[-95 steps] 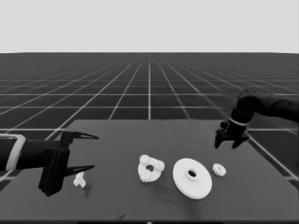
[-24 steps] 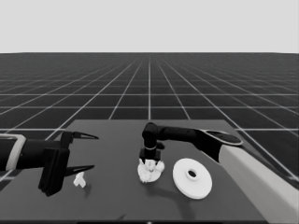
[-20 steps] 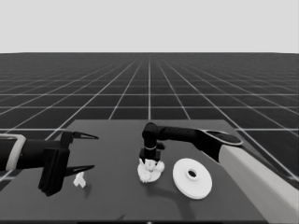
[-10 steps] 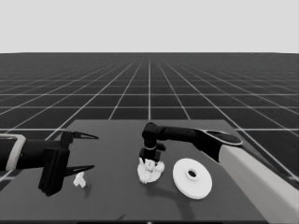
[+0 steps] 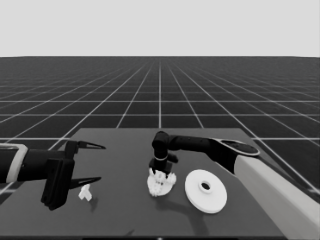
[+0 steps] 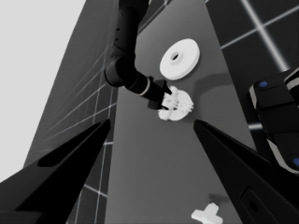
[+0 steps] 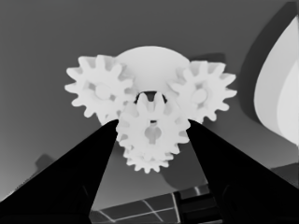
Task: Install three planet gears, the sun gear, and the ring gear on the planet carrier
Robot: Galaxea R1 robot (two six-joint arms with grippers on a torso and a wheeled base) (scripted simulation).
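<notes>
While the left gripper (image 5: 92,162) waits over the table's (image 5: 120,145) left end with its two pointed fingers spread wide and holding nothing, a thin white piece (image 5: 85,193) lies on the dark surface just beside its lower finger, apart from it. It is a small stubby cross shape. Across the table's middle the right arm (image 5: 200,146) reaches in, black near the wrist and pale grey farther back, and its right gripper (image 5: 160,172) points straight down over the smaller round part (image 5: 161,184). Three toothed gears sit on that flat white disc: two planet gears (image 7: 99,87) spread to either side, a third low behind the front one. In the right wrist view a fourth gear (image 7: 152,132) sits between the two black fingers, which close narrowly on its toothed rim, right over the disc's dark centre hole. Just beside this cluster, apart from it, lies the larger round part (image 5: 205,190), smooth and white with a raised middle and a small dark hole.
</notes>
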